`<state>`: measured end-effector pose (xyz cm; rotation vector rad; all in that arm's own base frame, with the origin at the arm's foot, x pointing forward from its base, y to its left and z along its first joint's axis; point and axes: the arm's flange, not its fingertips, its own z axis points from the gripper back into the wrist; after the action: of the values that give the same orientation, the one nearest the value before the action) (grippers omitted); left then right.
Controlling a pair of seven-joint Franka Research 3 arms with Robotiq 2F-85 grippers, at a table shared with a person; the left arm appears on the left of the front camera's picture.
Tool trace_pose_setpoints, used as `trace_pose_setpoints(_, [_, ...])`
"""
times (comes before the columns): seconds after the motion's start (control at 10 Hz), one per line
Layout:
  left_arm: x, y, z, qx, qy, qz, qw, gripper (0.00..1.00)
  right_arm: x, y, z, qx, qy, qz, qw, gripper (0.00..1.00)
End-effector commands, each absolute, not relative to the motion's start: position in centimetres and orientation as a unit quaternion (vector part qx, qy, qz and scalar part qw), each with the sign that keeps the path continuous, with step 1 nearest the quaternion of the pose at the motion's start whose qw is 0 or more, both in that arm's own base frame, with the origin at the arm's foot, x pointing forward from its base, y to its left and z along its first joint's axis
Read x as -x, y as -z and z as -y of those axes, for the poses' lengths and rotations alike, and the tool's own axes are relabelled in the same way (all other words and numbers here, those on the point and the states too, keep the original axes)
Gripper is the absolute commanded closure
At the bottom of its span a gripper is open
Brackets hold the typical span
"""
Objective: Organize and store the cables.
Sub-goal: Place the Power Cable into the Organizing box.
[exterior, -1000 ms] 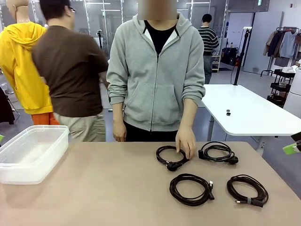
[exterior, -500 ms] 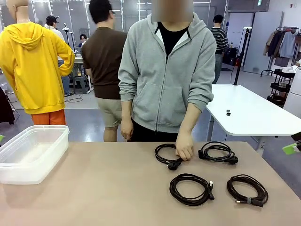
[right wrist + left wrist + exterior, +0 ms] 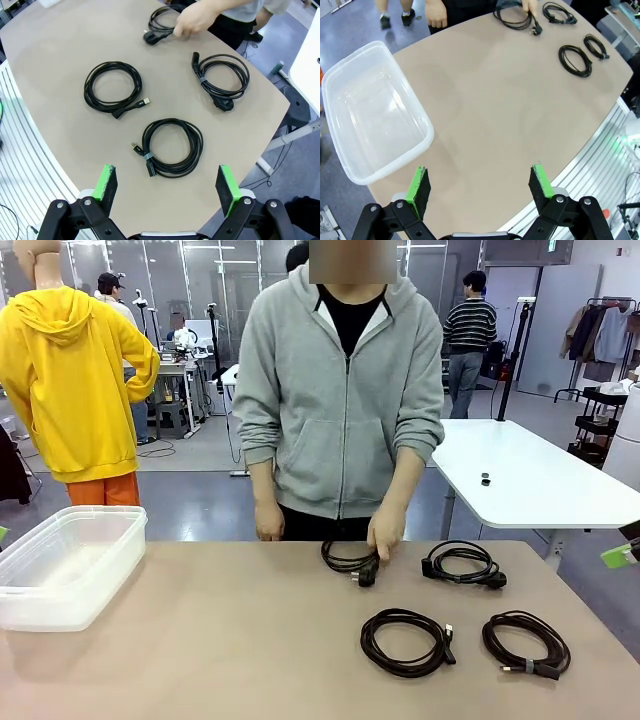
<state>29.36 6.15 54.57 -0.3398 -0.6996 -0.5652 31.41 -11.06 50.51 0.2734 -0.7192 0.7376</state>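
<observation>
Just ahead of the right jaws, on the tan counter (image 3: pixel 60 40): the nearest cable (image 3: pixel 172 146), a black coil lying flat and bound with a grey tie band. A small plug end pokes out beside the tie.

Beyond it, to the left in the right wrist view: the second cable (image 3: pixel 114 90), flat, with a metal-tipped plug lying just outside the loops.

Beyond and to the right: the third cable (image 3: pixel 221 80), flat, with a chunkier plug on the side facing the jaws, near the counter's edge.

Farthest from the right jaws: the fourth cable (image 3: pixel 161 25), with a person's hand (image 3: pixel 195 20) closed on its rim. Cannot tell whether this coil is clear of the counter. All four coils lie apart, none touching another.

Right jaws: spread wide, green pads (image 3: pixel 107 182) well apart, holding nothing. They hang above the counter's near edge, clear of every coil.

Left jaws: also wide, pads (image 3: pixel 418 185) far apart, holding nothing, above the counter's other end. All four cables lie far ahead of these jaws and look small at the top of the left wrist view.

Close ahead of the left jaws, off to one side: a clear plastic tub (image 3: pixel 375 110), rectangular with rounded corners, sitting at the counter's edge.

Far side of the counter: the person, in a grey zip hoodie (image 3: pixel 340 390), stands facing the jaws. The other hand (image 3: pixel 268 522) hangs at the counter's far edge, well apart from the coils.
</observation>
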Motion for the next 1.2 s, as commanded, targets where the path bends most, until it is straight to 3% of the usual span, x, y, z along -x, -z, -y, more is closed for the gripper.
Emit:
trace_pose_setpoints(0.0, [-29.4, -54.5, -6.1, 0.165, 0.277, 0.336, 0.885, 0.0, -31.5, -50.4, 11.3, -0.131, -0.359, 0.347, 0.857, 0.0])
trace_pose_setpoints(0.1, [-29.4, -54.5, -6.1, 0.165, 0.277, 0.336, 0.885, 0.0, -31.4, -50.5, 11.1, -0.13, -0.352, 0.343, 0.861, 0.0])
trace_pose_setpoints(0.4, [-29.4, -54.5, -6.1, 0.165, 0.277, 0.336, 0.885, 0.0, -34.4, -52.4, 8.7, -0.05, -0.454, 0.279, 0.844, 0.0])
trace_pose_setpoints(0.8, [-29.4, -54.5, -6.1, 0.165, 0.277, 0.336, 0.885, 0.0, -42.0, -54.2, 4.2, 0.022, -0.564, 0.18, 0.806, 0.0])
trace_pose_setpoints(1.1, [-29.4, -54.5, -6.1, 0.165, 0.277, 0.336, 0.885, 0.0, -48.0, -50.8, -1.0, 0.062, -0.597, 0.11, 0.792, 0.0])
